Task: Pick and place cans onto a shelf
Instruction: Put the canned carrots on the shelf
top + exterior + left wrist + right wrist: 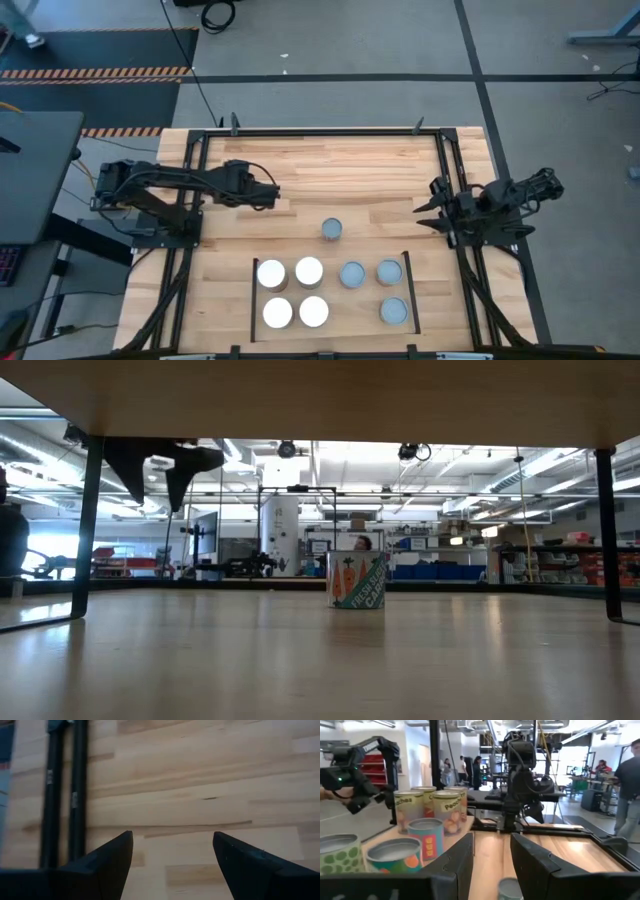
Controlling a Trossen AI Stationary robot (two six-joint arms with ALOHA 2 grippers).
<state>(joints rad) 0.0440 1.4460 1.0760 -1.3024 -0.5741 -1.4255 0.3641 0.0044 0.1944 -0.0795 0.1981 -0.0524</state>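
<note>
You've got seven cans on the shelf point(330, 338): four white-topped ones point(292, 291) in a square at its 9 o'clock side, three grey-topped ones point(377, 285) at its 3 o'clock side. The eighth can point(332, 230) stands alone on the tabletop point(340, 170), just off the shelf's 12 o'clock edge. Your left gripper point(272, 194) hovers at that can's 10 o'clock, fingers spread, holding nothing. Your right gripper point(432, 209) sits at the can's 3 o'clock by the table's side frame, fingers partly apart, empty.
</note>
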